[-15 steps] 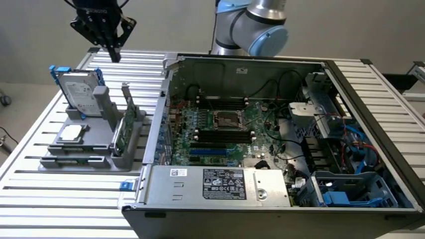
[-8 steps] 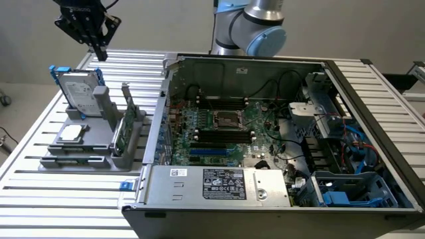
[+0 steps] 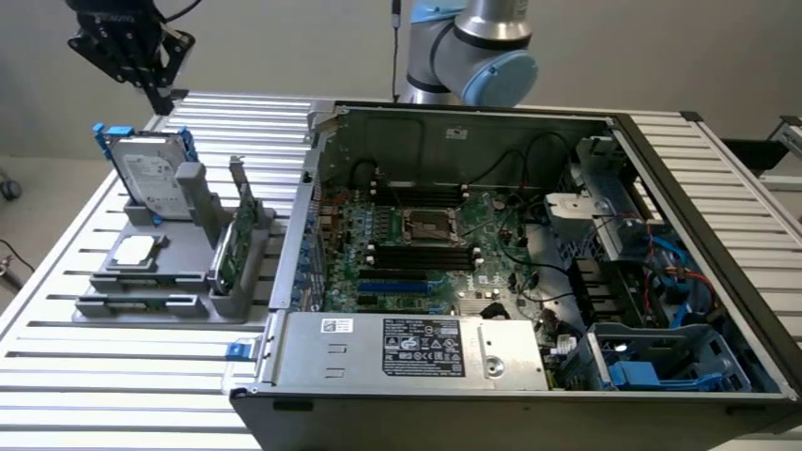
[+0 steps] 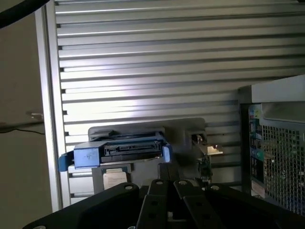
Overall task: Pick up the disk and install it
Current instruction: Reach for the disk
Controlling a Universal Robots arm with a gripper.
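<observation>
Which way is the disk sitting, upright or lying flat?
Upright: the disk stands on edge in the grey holder, its label side showing, beside the computer case.

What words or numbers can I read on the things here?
None can be read for sure.
The disk has a white label: print too small to read.
The black label on the computer's silver box: too small to read.
The white sticker beside it: blurred.
</observation>
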